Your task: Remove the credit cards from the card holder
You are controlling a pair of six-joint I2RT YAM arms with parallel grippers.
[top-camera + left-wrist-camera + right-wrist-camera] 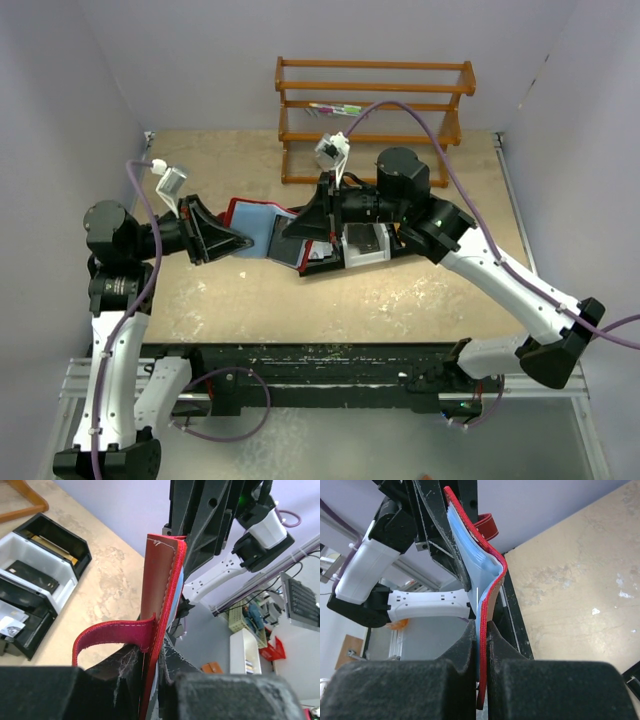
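Observation:
The red card holder (258,231) hangs open between my two grippers, above the table, its light blue sleeves facing up. My left gripper (233,240) is shut on its left edge. In the left wrist view the holder (159,590) stands edge-on in that gripper (159,656), and its snap tab (105,636) loops out to the left. My right gripper (297,227) is shut on its right edge. The right wrist view shows the red edge and blue sleeves (481,567) pinched in that gripper (482,632). A black card shows inside the holder's right half. A grey-silver card (10,625) lies in the tray.
A black-and-white three-compartment tray (372,258) sits under my right gripper. In the left wrist view it holds a gold-yellow block (55,546) and a black block (31,576). A wooden rack (375,100) stands at the back.

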